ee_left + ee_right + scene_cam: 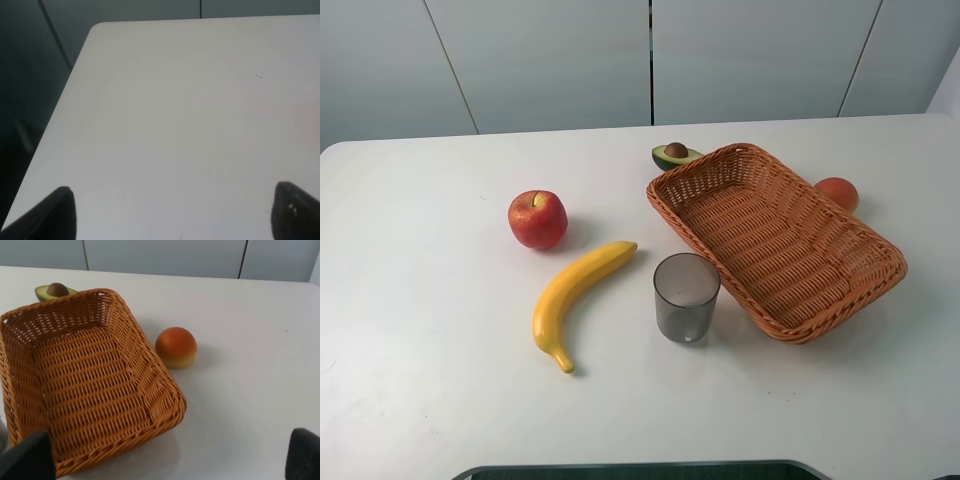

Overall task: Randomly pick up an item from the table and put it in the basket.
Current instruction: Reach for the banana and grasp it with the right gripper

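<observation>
banana (578,295) lies flat on the white counter (420,380), curved, with its stem end toward the near edge and its other tip pointing toward the basket (665,200). it is apart from the basket. a translucent grey cup (686,297) stands upright between the two, just beside the basket's long side; whether cup and basket touch i cannot tell. a red apple (538,219) rests near the banana's far tip, not touching it. the woven basket lies at an angle on the right part of the counter. an avocado half (674,154), pit up, sits just beside its far corner, and a round orange fruit (837,192) sits close to its other long side.

the left tool (170,215) is open: its two dark fingertips (50,215) stand wide apart over bare counter near a rounded corner, gripping nothing. the right tool (165,460) is open too, its fingertips (27,460) spread wide, one seen against the basket's near rim and the other over the counter, gripping nothing.
</observation>
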